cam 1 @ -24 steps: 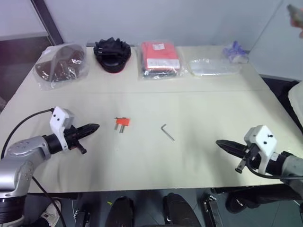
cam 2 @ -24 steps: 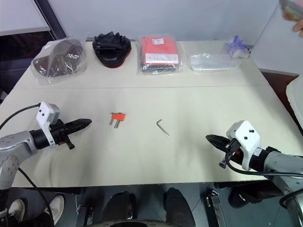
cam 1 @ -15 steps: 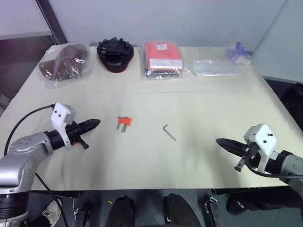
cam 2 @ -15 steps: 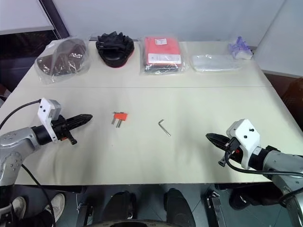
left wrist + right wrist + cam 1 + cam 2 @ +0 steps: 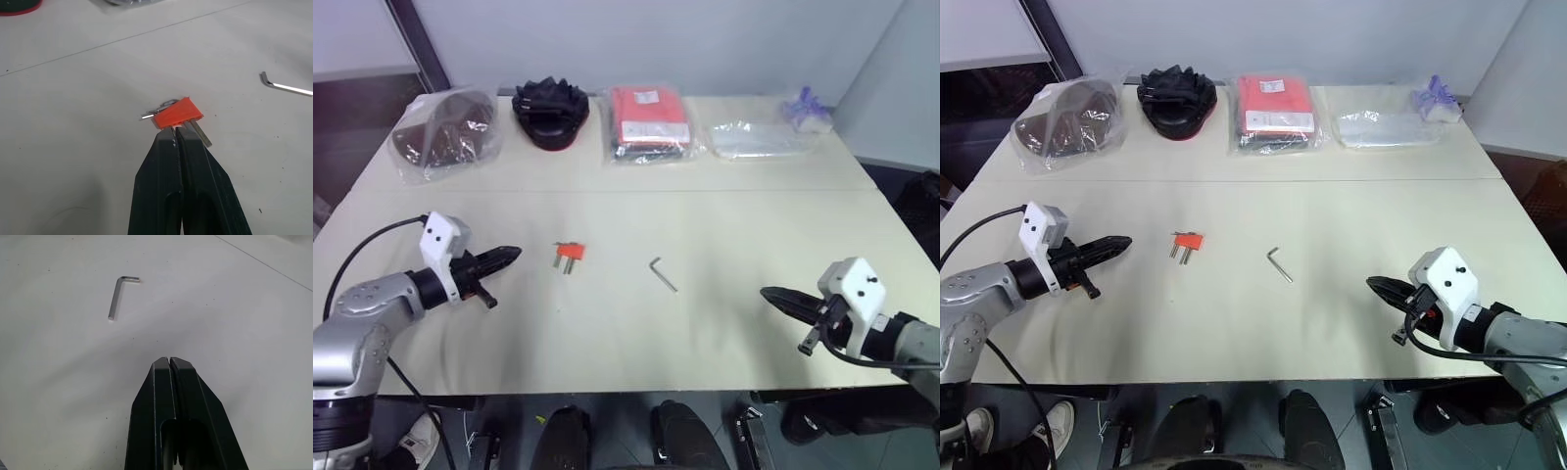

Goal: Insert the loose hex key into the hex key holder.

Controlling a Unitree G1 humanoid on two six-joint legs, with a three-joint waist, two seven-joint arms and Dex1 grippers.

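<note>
At frame centre, the loose hex key [image 5: 661,274] and hex key holder [image 5: 568,254] lie apart, untouched; left gripper [image 5: 512,255] and right gripper [image 5: 767,293] flank them, both closed and empty, presumably staged for approach.

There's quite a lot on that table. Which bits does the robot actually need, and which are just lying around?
Needed: the loose hex key; the orange holder; the two shut grippers, left and right.

Lying about: brown bagged item; black object; red packet; clear bag; purple thing.

Nothing readable anywhere, honestly. The red packet in clear plastic [image 5: 1273,111] at the far side had a white label, but its print was too small to read.
</note>
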